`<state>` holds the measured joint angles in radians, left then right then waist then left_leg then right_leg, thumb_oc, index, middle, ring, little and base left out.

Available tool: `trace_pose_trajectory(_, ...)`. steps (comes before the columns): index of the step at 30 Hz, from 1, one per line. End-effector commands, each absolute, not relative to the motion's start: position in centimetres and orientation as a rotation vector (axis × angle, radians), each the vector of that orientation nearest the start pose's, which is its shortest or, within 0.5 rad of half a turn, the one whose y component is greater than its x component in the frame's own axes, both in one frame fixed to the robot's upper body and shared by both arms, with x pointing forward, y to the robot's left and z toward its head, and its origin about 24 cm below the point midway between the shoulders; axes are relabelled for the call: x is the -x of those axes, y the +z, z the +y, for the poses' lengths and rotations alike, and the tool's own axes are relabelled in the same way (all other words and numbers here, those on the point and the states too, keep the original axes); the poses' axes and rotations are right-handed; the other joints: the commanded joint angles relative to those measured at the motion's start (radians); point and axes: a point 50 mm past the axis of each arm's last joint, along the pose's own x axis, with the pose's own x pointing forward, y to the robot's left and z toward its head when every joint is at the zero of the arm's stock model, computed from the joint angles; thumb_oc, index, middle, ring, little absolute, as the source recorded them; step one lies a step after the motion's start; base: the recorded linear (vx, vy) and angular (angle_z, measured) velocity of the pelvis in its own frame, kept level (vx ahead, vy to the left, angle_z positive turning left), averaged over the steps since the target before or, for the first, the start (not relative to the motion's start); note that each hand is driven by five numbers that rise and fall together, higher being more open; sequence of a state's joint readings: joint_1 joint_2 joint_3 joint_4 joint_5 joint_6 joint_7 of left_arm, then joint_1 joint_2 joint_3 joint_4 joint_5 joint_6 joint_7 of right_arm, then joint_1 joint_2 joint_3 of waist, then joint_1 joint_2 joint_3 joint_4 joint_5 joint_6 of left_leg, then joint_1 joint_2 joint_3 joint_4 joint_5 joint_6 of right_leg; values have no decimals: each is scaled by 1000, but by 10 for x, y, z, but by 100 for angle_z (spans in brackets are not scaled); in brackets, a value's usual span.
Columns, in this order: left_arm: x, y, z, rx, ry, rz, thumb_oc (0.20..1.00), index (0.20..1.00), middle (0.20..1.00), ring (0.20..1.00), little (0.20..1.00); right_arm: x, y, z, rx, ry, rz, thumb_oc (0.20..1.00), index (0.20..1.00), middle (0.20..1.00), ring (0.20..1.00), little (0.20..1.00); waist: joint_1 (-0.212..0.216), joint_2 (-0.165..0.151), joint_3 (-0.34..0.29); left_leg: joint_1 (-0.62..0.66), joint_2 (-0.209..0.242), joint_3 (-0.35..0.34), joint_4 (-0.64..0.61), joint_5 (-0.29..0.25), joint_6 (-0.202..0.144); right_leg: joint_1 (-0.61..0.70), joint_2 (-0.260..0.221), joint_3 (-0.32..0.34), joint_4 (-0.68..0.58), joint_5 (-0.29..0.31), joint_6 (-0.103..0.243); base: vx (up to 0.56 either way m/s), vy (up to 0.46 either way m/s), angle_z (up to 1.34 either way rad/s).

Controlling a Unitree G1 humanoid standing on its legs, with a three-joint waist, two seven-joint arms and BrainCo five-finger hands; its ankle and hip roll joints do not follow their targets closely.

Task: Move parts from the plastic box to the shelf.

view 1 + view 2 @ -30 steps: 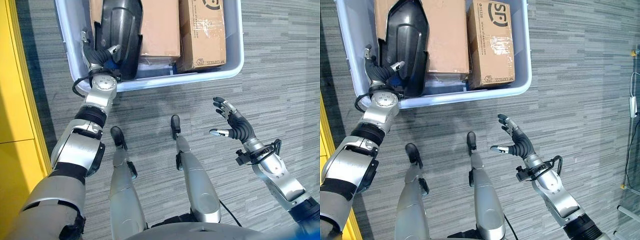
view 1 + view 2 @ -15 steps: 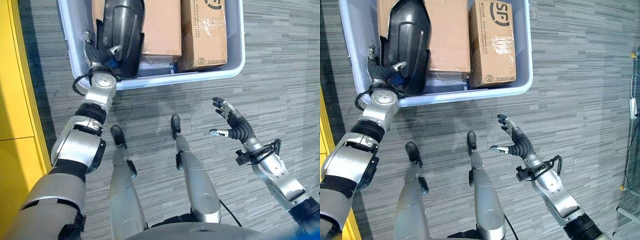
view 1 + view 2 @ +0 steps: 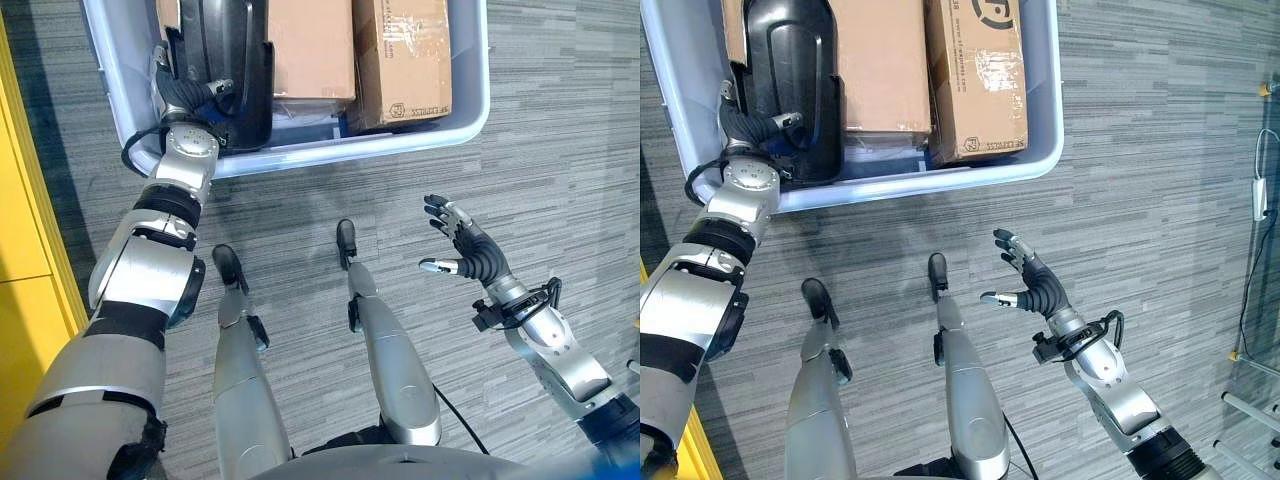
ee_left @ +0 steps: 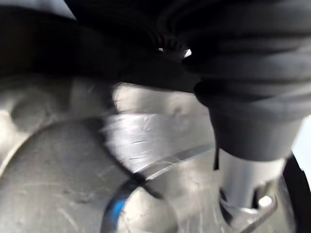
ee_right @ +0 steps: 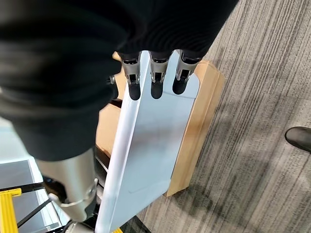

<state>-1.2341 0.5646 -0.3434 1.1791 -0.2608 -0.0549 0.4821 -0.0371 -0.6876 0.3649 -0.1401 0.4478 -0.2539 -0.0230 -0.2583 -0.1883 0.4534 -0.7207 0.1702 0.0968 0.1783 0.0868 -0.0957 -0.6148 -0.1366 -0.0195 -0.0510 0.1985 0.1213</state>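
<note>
- Our left hand (image 3: 188,98) reaches into the pale blue plastic box (image 3: 465,118) on the grey floor (image 3: 560,150), fingers spread open against the shiny black curved part (image 3: 232,60).
- Our right hand (image 3: 468,250) hangs open above the floor, holding nothing.

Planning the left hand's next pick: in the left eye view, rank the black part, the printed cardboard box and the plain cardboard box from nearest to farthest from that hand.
From the left hand:
1. Black part, touching it.
2. Plain cardboard box, mid-bin.
3. Printed cardboard box, bin's right end.
</note>
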Motion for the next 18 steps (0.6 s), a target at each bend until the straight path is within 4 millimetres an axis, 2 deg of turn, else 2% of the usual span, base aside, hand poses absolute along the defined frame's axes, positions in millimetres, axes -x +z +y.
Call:
trace_pose_trajectory(1, -393, 200, 301, -451, 715, -46, 200, 200, 200, 200, 200, -239, 109, -185, 167, 370, -282, 1000, 1000, 1000, 1000, 1000, 12, -29, 32, 13, 22, -47, 68, -89, -8, 22, -84, 32, 162, -97, 61, 0, 0, 0)
trace_pose_trajectory(10, -387, 183, 309, -420, 730, 0, 200, 200, 200, 200, 200, -235, 106, -185, 166, 382, -271, 1000, 1000, 1000, 1000, 1000, 13, -25, 22, 1, 22, -47, 75, -97, -5, 11, -82, 33, 172, -105, 58, 0, 0, 0)
trace_pose_trajectory(18, -383, 178, 316, -435, 744, 17, 200, 200, 200, 200, 200, -235, 107, -187, 172, 385, -267, 1000, 1000, 1000, 1000, 1000, 20, -17, 14, 15, 21, -48, 81, -99, -5, 18, -82, 33, 183, -112, 57, 0, 0, 0)
